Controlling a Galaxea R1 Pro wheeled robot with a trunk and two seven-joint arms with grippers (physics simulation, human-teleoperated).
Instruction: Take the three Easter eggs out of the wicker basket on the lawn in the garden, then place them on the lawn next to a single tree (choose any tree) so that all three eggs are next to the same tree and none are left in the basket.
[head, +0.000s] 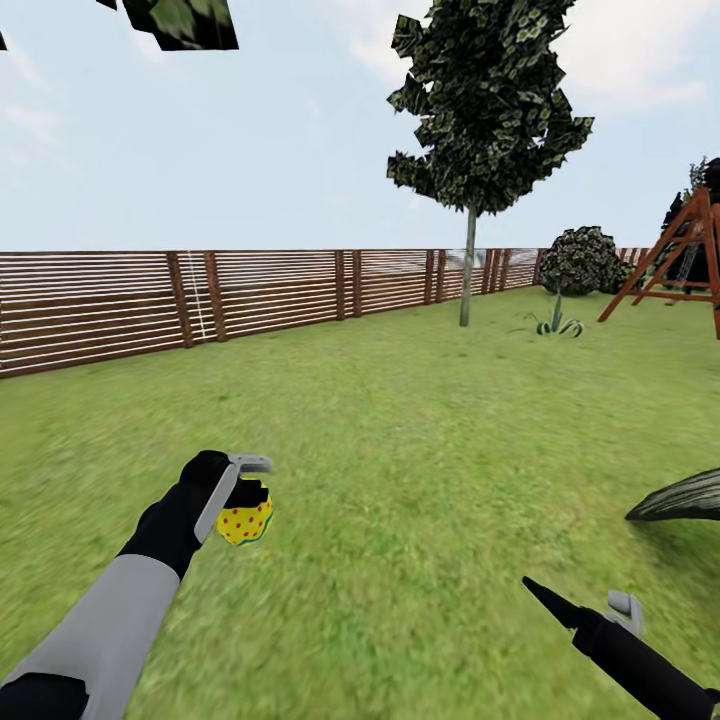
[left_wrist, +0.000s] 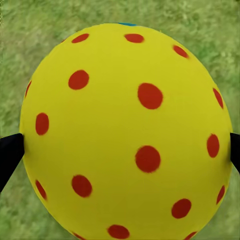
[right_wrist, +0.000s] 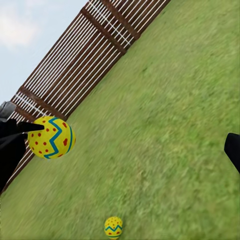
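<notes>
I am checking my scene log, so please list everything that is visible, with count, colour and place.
Easter eggs: two, yellow with red dots and blue marks; one in the left gripper, one lying on the lawn.
Lawn: one, mottled green, all the ground.
Fence: one, brown slats, along the far edge of the lawn.
Tree: one, dark leaves, thin pale trunk, near the fence.
Bush: one, dark green, far right.
Swing frame: one, red-brown wood, right edge.
Left gripper: black and grey, shut on an egg.
Right gripper: black and grey, open, low right.
</notes>
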